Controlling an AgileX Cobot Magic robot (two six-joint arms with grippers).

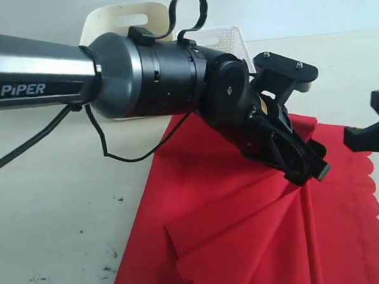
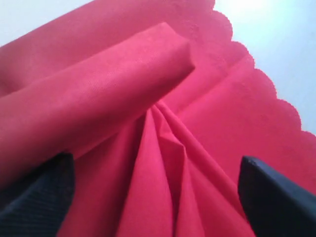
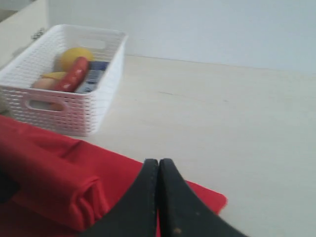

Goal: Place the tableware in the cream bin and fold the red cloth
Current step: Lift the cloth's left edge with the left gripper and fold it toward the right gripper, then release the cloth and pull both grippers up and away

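The red cloth [image 1: 245,228] lies bunched on the table with pleats fanning out from under my left gripper [image 1: 307,166]. In the left wrist view, that gripper [image 2: 155,165] stands open, its dark fingers [image 2: 276,197] wide apart over the gathered folds of the red cloth [image 2: 123,84], and a rolled fold lies beyond. My right gripper [image 3: 159,165] is shut on nothing, hovering above the red cloth's corner [image 3: 59,182]; it shows at the exterior view's right edge [image 1: 370,132]. The cream bin [image 1: 116,22] stands at the back, mostly hidden by the left arm. No tableware is in view.
A white lattice basket [image 3: 74,106] holding a lemon [image 3: 74,54], a sausage [image 3: 74,74] and other food stands beside the cream bin [image 3: 22,29]. The cloth's scalloped edge [image 1: 375,221] runs along the right. Bare table [image 1: 53,213] lies to the cloth's left.
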